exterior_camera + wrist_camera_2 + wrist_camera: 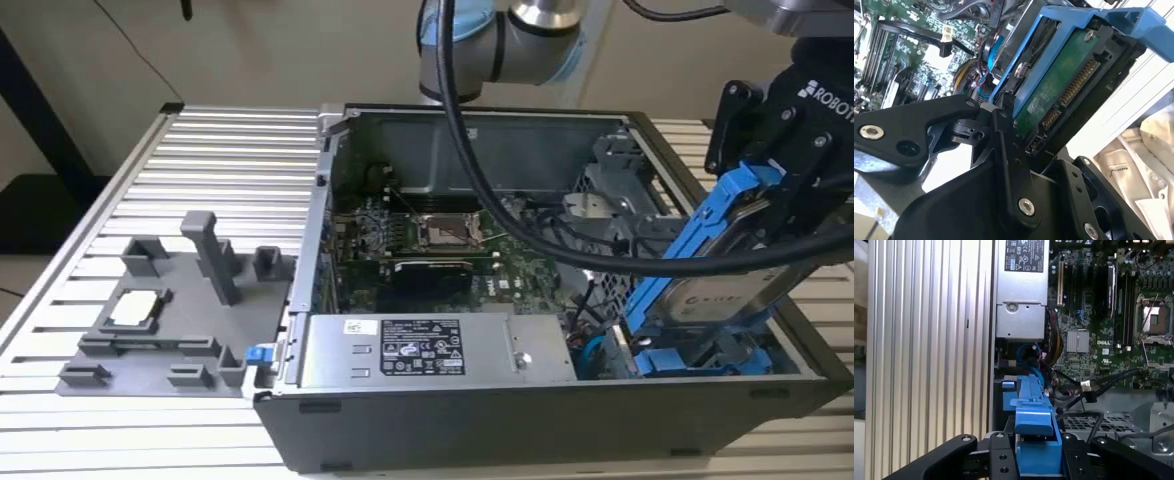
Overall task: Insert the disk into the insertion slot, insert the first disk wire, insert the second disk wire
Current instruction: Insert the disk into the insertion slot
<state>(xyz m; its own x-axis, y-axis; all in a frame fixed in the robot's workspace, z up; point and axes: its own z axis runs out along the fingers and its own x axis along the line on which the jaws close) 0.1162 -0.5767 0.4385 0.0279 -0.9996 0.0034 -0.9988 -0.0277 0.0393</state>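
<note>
disk [707, 300] | clenched in end effector [774, 195], tilted over case [534, 420] | black cable [534, 235] crosses it | blue carrier [687, 360] below

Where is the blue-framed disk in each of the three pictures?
Exterior view: the disk stands tilted over the computer case on the exterior view's right.
Second wrist view: the disk shows its green underside.
First wrist view: the disk is seen edge-on.
Shared landmark: the green motherboard inside the case.
</note>
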